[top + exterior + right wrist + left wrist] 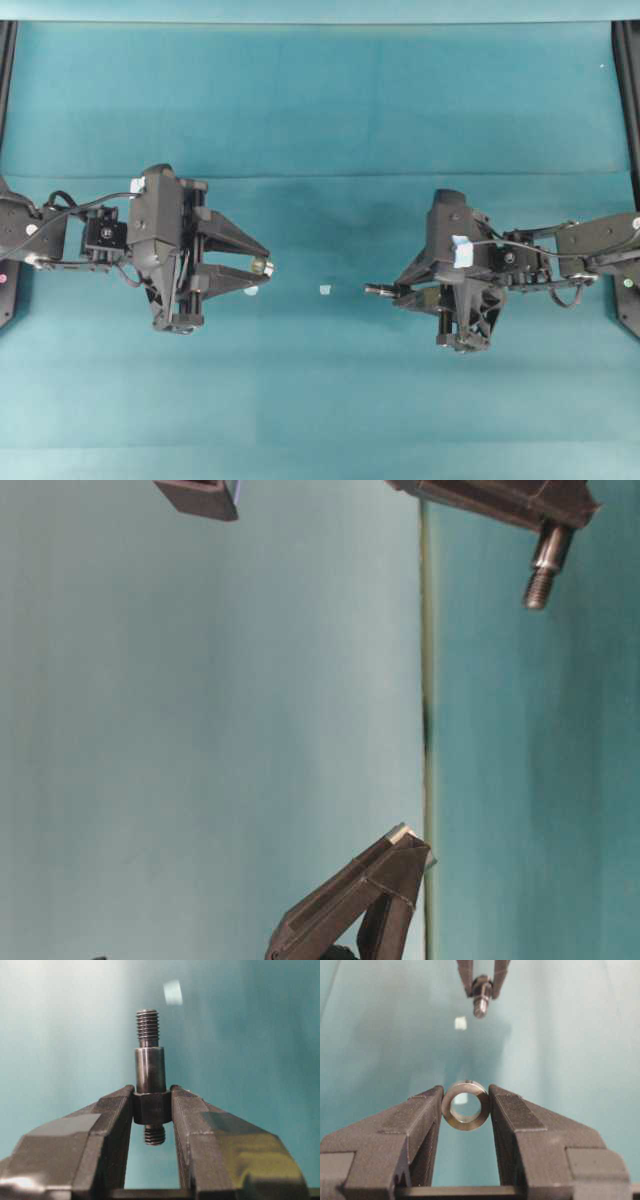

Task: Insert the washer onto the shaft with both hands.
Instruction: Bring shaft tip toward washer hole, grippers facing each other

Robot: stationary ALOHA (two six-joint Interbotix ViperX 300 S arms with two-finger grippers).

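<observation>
The washer (466,1125), a small silvery ring, stands on edge between the tips of my left gripper (466,1094), which is shut on it. Its hole faces the shaft (481,1002) held further ahead. The shaft (150,1067) is a dark stepped cylinder with threaded ends. My right gripper (152,1106) is shut on its thick hexagonal collar, and the long threaded end sticks out past the fingertips. From overhead the washer (260,267) and the shaft tip (378,290) are apart, with a wide gap of cloth between them, both above the table.
A small pale tape scrap (324,289) lies on the teal cloth (320,400) between the two grippers. Black frame rails (628,90) run down the left and right edges of the table. A cloth seam crosses behind both arms.
</observation>
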